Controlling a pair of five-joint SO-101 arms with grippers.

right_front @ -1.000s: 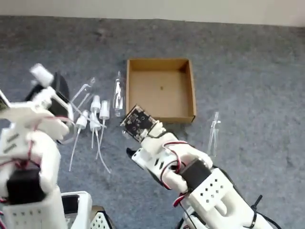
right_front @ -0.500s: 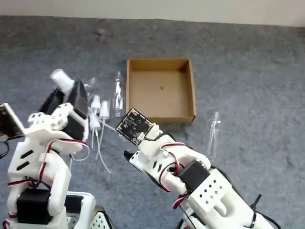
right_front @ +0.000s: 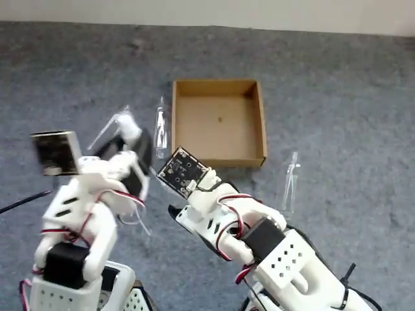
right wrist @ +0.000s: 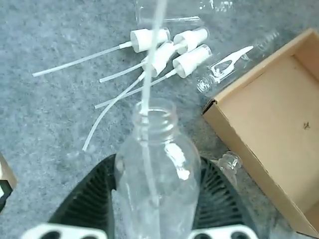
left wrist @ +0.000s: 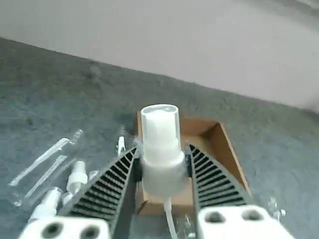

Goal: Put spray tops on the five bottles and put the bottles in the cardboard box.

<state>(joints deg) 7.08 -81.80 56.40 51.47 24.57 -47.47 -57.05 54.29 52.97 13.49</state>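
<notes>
Grey carpet [right_front: 337, 84] covers the whole work area, w/ a pale wall [right_front: 207, 10] along the far edge. Task looks barely begun: box [right_front: 217, 129] sits open mid-carpet w/ nothing in it, and no bottle I can see has a seated top. L gripper [left wrist: 162, 155] is clenched on a top [left wrist: 159, 139], jaws pinching its collar from both sides, nozzle end up, in the air near the box. R gripper [right wrist: 158, 167] grasps a bottle [right wrist: 159, 149] round its body, neck up, on the near side of the box. Tube [right wrist: 148, 94], apparently that top's, runs down thru the neck into the bottle, so I judge the first capping is in hand but not done: cap isn't on the neck yet. Loose tops [right wrist: 193, 59] lie clustered on the carpet beside the box, tubes trailing. Bare bottle [right_front: 160, 126] lies just beside the box's wall; second bottle [right_front: 290, 176] lies apart on its other side. Left to do, by my read: seat this top, cap the rest, box all five.
</notes>
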